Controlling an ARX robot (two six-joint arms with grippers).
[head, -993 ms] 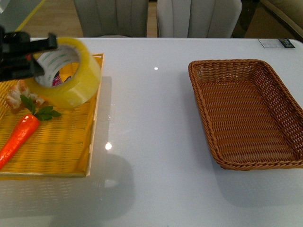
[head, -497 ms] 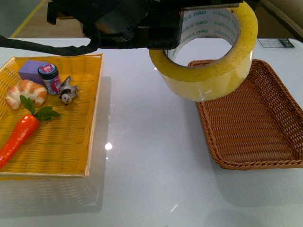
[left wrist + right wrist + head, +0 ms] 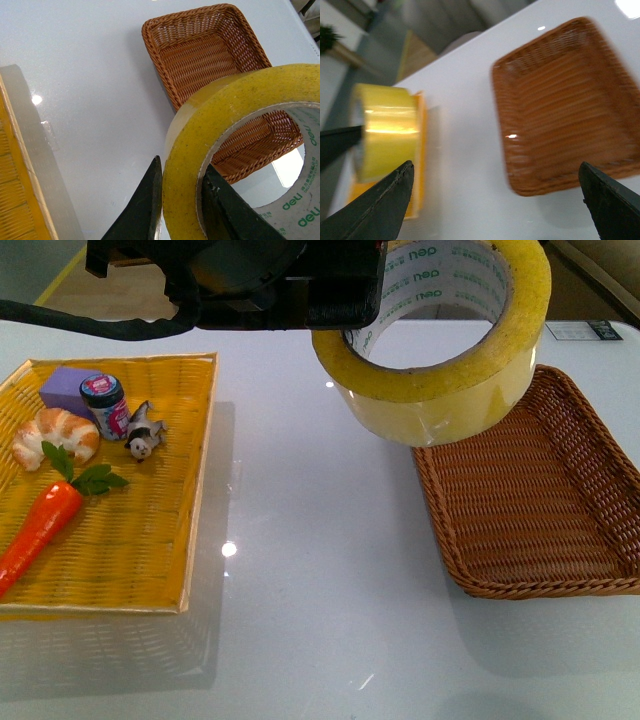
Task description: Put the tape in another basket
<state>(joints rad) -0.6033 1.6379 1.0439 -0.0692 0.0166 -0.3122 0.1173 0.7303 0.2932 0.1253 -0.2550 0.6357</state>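
My left gripper (image 3: 362, 302) is shut on the tape (image 3: 440, 390), a wide yellow roll with a white, green-printed core. It holds the roll high in the air, close to the front camera, over the far-left corner of the brown wicker basket (image 3: 520, 500). In the left wrist view the two black fingers (image 3: 145, 205) clamp the roll's wall (image 3: 210, 115), one outside and one inside, with the empty basket (image 3: 200, 55) below. My right gripper (image 3: 495, 167) is open and empty above the table. It sees the basket (image 3: 565, 100) and the held tape (image 3: 387, 127).
A flat yellow woven tray (image 3: 130, 540) lies at the left. It holds a carrot (image 3: 40, 525), a croissant (image 3: 55, 435), a small jar (image 3: 105, 405), a purple block (image 3: 65, 385) and a small figurine (image 3: 143, 432). White tabletop lies between tray and basket.
The left arm carried the tape from above the yellow tray across to the right, over the basket's left edge. In the last half second it barely shifted.
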